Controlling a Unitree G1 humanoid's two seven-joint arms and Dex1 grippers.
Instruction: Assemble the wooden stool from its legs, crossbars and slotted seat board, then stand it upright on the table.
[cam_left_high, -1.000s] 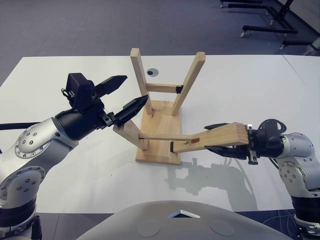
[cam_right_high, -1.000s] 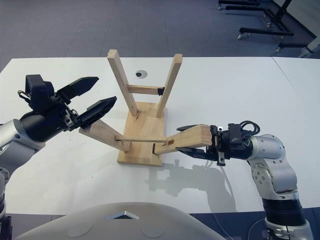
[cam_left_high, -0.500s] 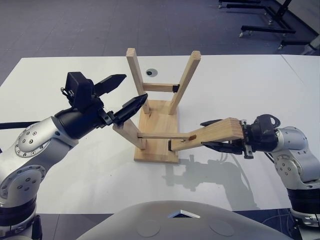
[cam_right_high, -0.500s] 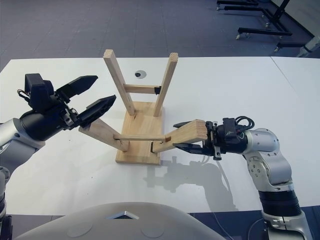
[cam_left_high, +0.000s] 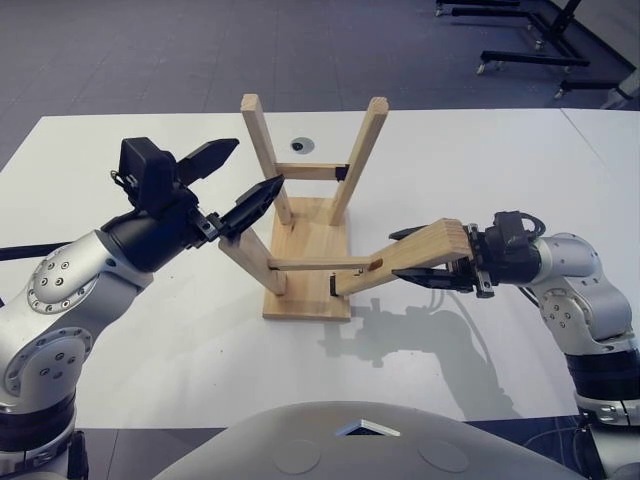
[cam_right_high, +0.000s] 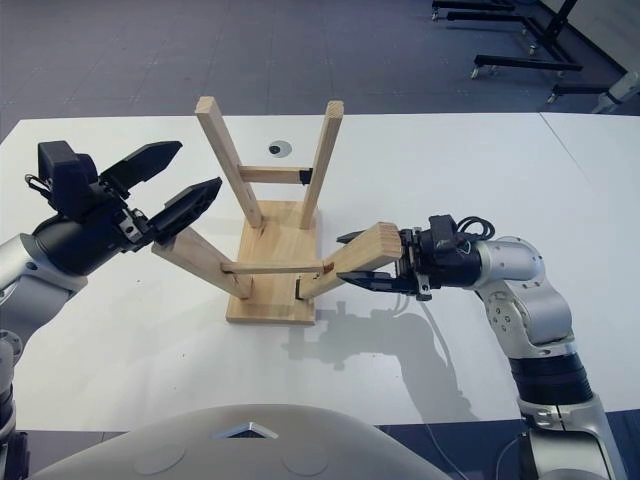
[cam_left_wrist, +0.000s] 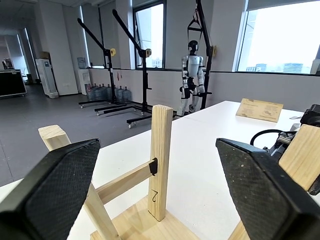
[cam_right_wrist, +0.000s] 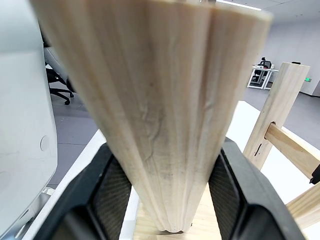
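Note:
The stool lies upside down, its seat board (cam_left_high: 308, 262) flat on the white table (cam_left_high: 480, 170). Two far legs (cam_left_high: 268, 160) stand up from the board, joined by a crossbar (cam_left_high: 312, 172). The near pair leans outward: the near left leg (cam_left_high: 248, 262) and the near right leg (cam_left_high: 405, 258) are linked by a thin crossbar (cam_left_high: 320, 264). My right gripper (cam_left_high: 410, 257) is shut on the near right leg's outer end (cam_right_wrist: 155, 115), one finger (cam_right_wrist: 110, 195) on each side. My left gripper (cam_left_high: 258, 162) hovers open just left of the far legs, above the near left leg, with its pads (cam_left_wrist: 55, 190) wide apart.
A small round hole (cam_left_high: 300, 143) sits in the table behind the stool. Wheeled stands (cam_left_high: 530, 60) are on the floor beyond the far edge. A flat wooden board (cam_left_wrist: 259, 109) lies on a table surface farther off. Bare table extends left, right and in front of the stool.
The right gripper has moved left with the leg, tilting it steeper. The whole stool has slid left. The left gripper has drifted left, still open.

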